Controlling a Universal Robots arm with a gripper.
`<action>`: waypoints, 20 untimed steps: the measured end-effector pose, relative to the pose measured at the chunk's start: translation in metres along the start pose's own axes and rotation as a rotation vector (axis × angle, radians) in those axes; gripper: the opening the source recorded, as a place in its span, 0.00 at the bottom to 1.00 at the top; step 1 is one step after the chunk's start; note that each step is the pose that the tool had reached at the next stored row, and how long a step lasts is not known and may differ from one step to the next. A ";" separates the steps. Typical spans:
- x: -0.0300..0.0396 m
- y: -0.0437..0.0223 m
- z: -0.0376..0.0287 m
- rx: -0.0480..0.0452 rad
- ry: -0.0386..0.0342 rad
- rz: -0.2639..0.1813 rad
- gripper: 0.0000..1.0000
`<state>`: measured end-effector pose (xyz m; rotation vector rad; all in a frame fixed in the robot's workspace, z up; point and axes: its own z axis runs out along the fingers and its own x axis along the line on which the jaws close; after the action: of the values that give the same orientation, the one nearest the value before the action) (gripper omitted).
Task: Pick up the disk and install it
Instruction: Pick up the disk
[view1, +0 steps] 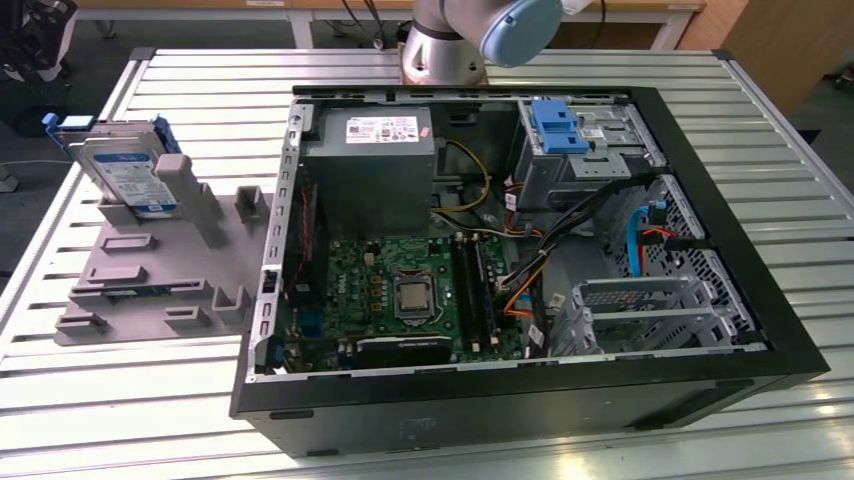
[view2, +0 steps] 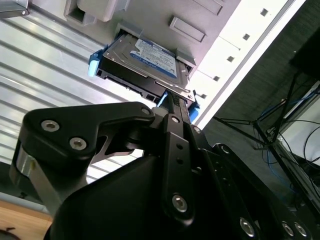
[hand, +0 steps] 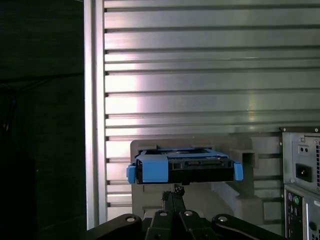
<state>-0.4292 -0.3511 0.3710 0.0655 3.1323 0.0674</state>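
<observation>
In the second wrist view the black gripper (view2: 175, 100) has its claw pressed together, pinching nothing. Its tip points at the disk (view2: 145, 62), and whether it touches the disk's edge cannot be told.

The disk is a silver drive clipped in a blue carrier frame. It carries a white-and-blue label (its print is too small to read). In the exterior view it leans tilted in a slot of a grey stand (view1: 147, 270), which sits beside the computer case (view1: 534, 400) on the exterior view's left, apart from the case wall. Stand and case both rest on a slatted metal table (view1: 134, 420).

The case lies open. Inside it, near the corner closest to the stand, is a grey power supply box (view1: 367, 180) with a white sticker (view1: 380, 128) (marked in red and black, not legible). A green motherboard (view1: 400, 290) lies in the middle of the case. A blue latch piece (view1: 554, 125) sits on the metal bay at the case's far side. Beyond the case's far wall rises the arm (view1: 467, 35).
</observation>
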 end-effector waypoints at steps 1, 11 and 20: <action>0.0000 0.0000 0.0000 0.0000 0.0001 -0.002 0.11; 0.0000 0.0000 0.0000 -0.0001 0.0008 -0.018 0.11; 0.0000 0.0000 0.0000 -0.0002 0.0013 -0.031 0.11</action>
<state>-0.4292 -0.3511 0.3710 0.0167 3.1336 0.0676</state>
